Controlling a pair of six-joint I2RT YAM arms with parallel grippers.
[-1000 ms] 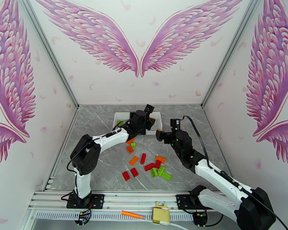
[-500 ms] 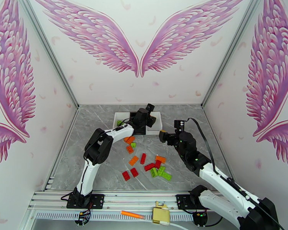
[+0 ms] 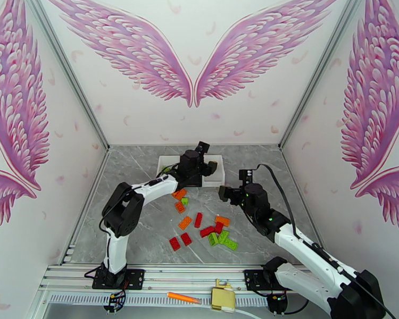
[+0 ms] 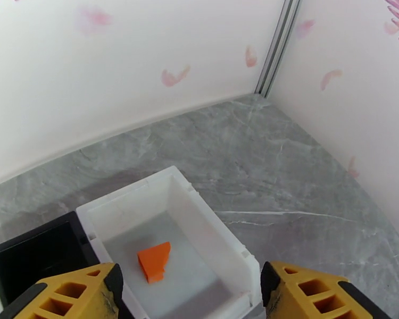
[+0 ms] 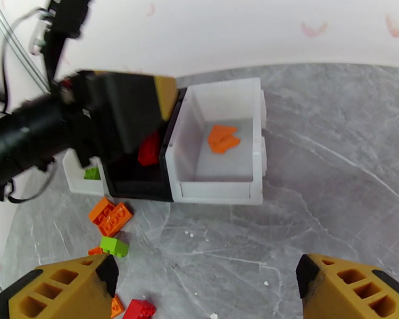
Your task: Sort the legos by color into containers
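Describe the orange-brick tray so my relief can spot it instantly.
On the grey table, look toward the back wall. It is the white tray at the row's right end, beside the black tray. Only it holds orange pieces.

It was a robot-lab booth: wing-printed panels (image 3: 130,49) walled a grey marble-look table (image 3: 141,229) — aluminium rail (image 3: 189,275) in front.
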